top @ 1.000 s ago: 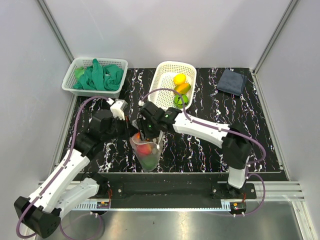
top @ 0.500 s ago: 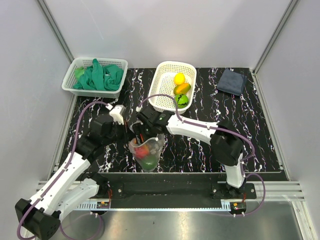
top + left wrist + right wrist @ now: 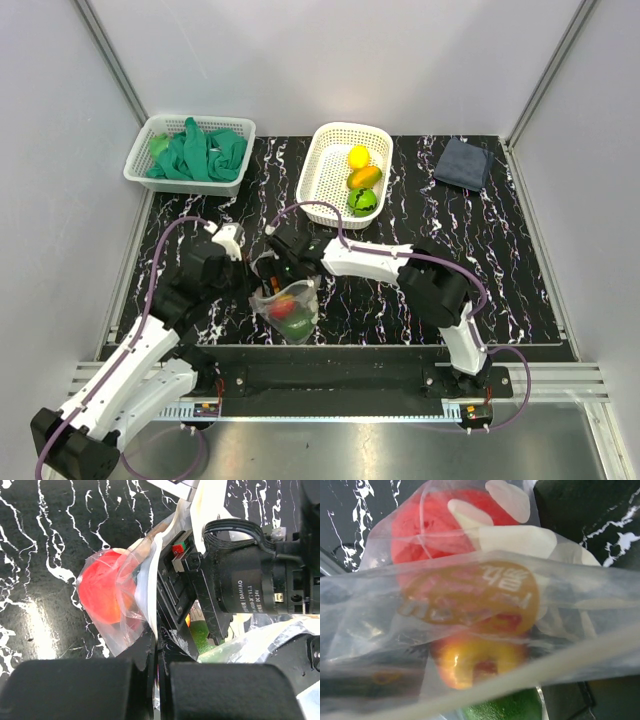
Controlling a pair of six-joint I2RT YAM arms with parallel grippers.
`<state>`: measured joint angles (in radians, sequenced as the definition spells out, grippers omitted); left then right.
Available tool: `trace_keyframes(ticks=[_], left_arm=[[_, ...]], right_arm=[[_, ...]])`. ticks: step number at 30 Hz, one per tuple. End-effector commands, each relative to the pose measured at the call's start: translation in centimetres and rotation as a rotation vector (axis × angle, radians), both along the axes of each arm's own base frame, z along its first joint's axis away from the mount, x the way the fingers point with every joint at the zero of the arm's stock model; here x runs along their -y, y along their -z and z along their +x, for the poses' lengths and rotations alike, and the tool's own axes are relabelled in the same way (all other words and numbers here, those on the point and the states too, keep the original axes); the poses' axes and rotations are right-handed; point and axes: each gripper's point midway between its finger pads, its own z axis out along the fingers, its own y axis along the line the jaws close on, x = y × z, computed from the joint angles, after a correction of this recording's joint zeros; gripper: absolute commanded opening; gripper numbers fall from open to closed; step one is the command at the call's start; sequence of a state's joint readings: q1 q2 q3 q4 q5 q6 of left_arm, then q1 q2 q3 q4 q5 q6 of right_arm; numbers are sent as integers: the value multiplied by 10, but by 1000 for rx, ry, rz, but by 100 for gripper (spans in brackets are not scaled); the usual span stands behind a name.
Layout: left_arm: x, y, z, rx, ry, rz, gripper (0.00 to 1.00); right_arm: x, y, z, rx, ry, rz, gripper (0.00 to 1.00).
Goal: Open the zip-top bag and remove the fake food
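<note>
**Left tool** (image 3: 156,661): clenched. Its two black fingers (image 3: 75,690) meet at the bottom edge of the left wrist view. A fold of thin clear film is pinched in the seam between them, so I am grasping the zip-top bag (image 3: 119,630) by its edge.

**Right tool** (image 3: 280,269): at the bag's mouth, left of centre in the top view, with its black housing and black fingers against the film. Plastic fills its own camera, and it is open.

**Bag:** soft, crinkled and transparent. A whitish strip runs across the lower part of the right wrist view, and a brown oval label (image 3: 470,597) is on the film. The bag rests on the surface (image 3: 520,260), a black slab with white marble veining, low in the top view between the two arms.

**Fake food** (image 3: 420,525): inside the bag I see three pieces.
- A rounded red piece.
- A glossy yellow-orange piece with a red blush below it.
- A green piece at the bottom edge.

Three more smooth, rounded pieces, yellow, orange and green, lie in the white basket (image 3: 315,165), an oval lattice tray at upper centre of the top view.

**Other items:** a pale lattice basket (image 3: 180,186) at upper left holds a crumpled green cloth (image 3: 200,152). A folded dark cloth (image 3: 463,163) lies at upper right.
</note>
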<state>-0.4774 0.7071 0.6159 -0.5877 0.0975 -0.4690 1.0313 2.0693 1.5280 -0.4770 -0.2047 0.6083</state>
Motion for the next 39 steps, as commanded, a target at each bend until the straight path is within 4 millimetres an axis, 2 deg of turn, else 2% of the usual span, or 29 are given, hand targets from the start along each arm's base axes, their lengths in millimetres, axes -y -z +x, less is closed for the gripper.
trace_keyframes(ticks=[1,3,4,5,6,7,12,14,20,26,30,35,37,39], left_arm=[[16,-31,9,94,20,-102,0],[15,-30,10,90,16,-100,0],[15,-30,9,88,14,-99,0],[15,-30,10,88,15,-98,0],[14,-30,11,90,8,-95,0],[14,-31,12,91,7,-95,0],[15,-43,16,124,21,-89,0],[15,-45,17,129,17,-87,0],[12,-46,19,131,6,-69,0],[17,-45,19,110,22,-81,0],[17,-46,19,109,21,-84,0],[15,-43,19,108,10,-76,0],[15,-43,20,112,10,-77,0],[16,-44,21,117,13,-77,0]], right_arm=[[-5,10,0,36,16,2,83],[-1,1,6,80,21,5,77],[1,-12,9,112,28,19,75],[1,-19,9,127,17,29,65],[2,-25,9,137,12,38,60],[4,-39,8,153,13,59,53],[14,-75,13,220,34,85,44],[17,-83,13,235,35,90,40],[27,-107,13,281,42,113,38],[21,-149,18,336,49,193,38],[19,-185,22,390,56,255,38],[29,-227,37,484,103,305,37],[33,-236,44,505,111,314,37],[41,-250,59,522,142,337,37]])
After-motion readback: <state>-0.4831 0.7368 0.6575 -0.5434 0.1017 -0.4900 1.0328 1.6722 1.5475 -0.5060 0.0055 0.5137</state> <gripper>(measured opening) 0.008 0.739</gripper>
